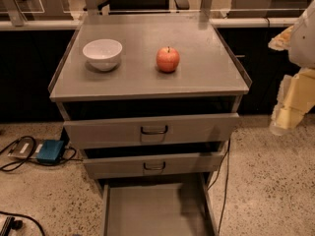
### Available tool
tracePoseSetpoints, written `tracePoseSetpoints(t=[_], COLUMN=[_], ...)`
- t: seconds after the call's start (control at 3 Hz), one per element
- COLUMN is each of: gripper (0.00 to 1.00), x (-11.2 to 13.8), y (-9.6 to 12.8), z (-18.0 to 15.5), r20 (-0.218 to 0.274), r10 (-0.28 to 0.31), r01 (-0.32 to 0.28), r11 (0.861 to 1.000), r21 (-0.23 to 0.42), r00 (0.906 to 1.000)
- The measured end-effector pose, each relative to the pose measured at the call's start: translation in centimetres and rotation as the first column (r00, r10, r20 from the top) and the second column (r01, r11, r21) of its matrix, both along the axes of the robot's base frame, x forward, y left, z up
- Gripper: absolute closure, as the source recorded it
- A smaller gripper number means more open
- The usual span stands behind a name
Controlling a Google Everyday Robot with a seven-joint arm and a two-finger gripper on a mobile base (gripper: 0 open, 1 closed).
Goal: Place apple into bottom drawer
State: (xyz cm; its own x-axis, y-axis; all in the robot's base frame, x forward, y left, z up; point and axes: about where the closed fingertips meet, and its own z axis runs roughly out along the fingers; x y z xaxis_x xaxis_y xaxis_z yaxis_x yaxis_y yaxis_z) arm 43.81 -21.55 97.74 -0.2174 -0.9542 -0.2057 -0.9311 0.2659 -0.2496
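Camera view shows a grey cabinet with a flat top (pixel 206 77). The apple (pixel 168 59) sits on that top, near the middle. It is red with a little dark stem. A white bowl (pixel 102 61) sits at 9 o'clock from the apple, apart from it. The bowl looks empty.

The gripper (pixel 288 107) hangs at 3 o'clock in the picture, off the side of the cabinet and well apart from the apple. It holds nothing. It is spread wide.

The bottom drawer (pixel 152 210) is at 6 o'clock, pulled out over the floor. It is a plain tray with thin walls, and nothing is in the part we can see. Above it are the top drawer (pixel 197 128) and the middle drawer (pixel 197 164). Both have dark loop handles and are pulled out only a little. I cannot see inside them.

The job now, I think, is to go and get the apple. The gripper should move toward 9 o'clock, come over the apple, and go down around its round sides. It should stay away from the bowl. It should squeeze softly, because a round apple may roll away. Later it must reach low past the two upper drawers, so it should not bump them.
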Motion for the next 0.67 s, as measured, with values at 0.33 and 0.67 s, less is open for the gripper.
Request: tracePoseSetpoints(t=[0.33, 0.67], gripper=[0.0, 0.0], x=[0.0, 2.6], y=[0.0, 1.7], z=[0.0, 0.5], r20=[0.001, 0.031], r10=[0.001, 0.044], r01=[-0.001, -0.045], r11=[1.0, 0.999], r21=[-0.001, 0.022], r00=[1.0, 0.9985])
